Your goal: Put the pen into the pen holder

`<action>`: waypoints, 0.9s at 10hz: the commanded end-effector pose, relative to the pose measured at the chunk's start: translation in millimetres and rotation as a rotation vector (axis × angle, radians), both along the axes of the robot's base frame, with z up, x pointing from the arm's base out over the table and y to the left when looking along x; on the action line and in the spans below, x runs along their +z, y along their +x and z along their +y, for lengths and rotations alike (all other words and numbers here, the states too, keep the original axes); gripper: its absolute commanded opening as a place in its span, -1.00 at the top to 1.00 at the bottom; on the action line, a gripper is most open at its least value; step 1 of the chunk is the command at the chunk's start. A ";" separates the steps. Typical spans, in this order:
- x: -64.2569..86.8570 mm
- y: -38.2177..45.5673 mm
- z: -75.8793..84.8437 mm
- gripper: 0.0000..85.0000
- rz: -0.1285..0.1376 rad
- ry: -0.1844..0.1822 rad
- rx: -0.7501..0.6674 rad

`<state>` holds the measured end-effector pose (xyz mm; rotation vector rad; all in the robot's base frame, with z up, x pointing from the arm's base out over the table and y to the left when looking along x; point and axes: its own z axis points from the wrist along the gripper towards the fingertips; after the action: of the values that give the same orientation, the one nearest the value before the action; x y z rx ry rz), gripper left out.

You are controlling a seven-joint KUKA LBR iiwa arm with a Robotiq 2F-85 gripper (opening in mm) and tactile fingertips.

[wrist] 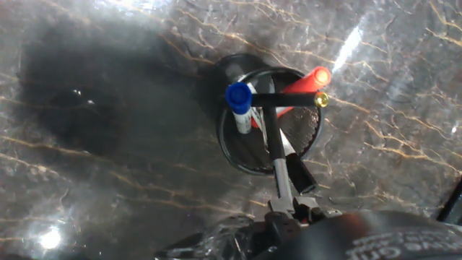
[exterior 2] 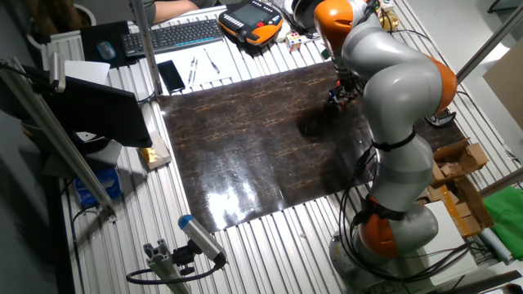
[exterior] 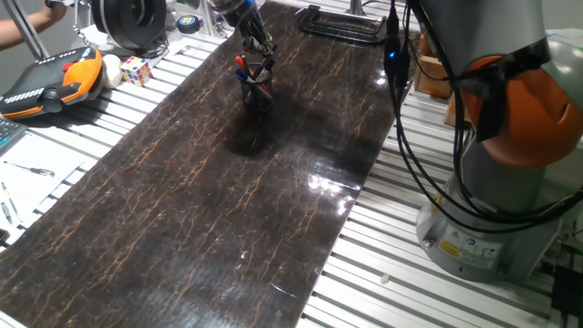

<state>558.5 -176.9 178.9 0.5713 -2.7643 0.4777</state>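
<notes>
The pen holder (wrist: 229, 148) is a small round black mesh cup on the dark marbled mat; it also shows in one fixed view (exterior: 258, 97) and, small, in the other fixed view (exterior 2: 337, 98). A blue pen (wrist: 240, 101), a red pen (wrist: 307, 81) and a black rod with a golden end (wrist: 289, 99) stand in it. The pen (wrist: 274, 141), thin and black with a silvery section, reaches from my gripper (wrist: 285, 209) down into the cup. My gripper (exterior: 258, 41) hangs just above the cup and looks shut on the pen's upper end.
The dark marbled mat (exterior: 228, 200) covers the slatted table. An orange teach pendant (exterior: 50, 82) and a Rubik's cube (exterior: 137, 70) lie off its far left corner. A black clamp (exterior: 342, 23) lies at the far end. The robot base (exterior: 492, 182) stands to the right.
</notes>
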 end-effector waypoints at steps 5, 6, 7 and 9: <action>-14.9 6.8 6.3 0.98 -0.010 0.020 0.004; -16.3 9.0 7.5 0.98 -0.012 0.021 0.005; -16.5 11.0 8.8 0.98 -0.009 0.021 0.004; -13.8 13.5 10.3 0.98 -0.003 0.031 0.002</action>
<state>572.0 -166.5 165.3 0.5801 -2.7784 0.4366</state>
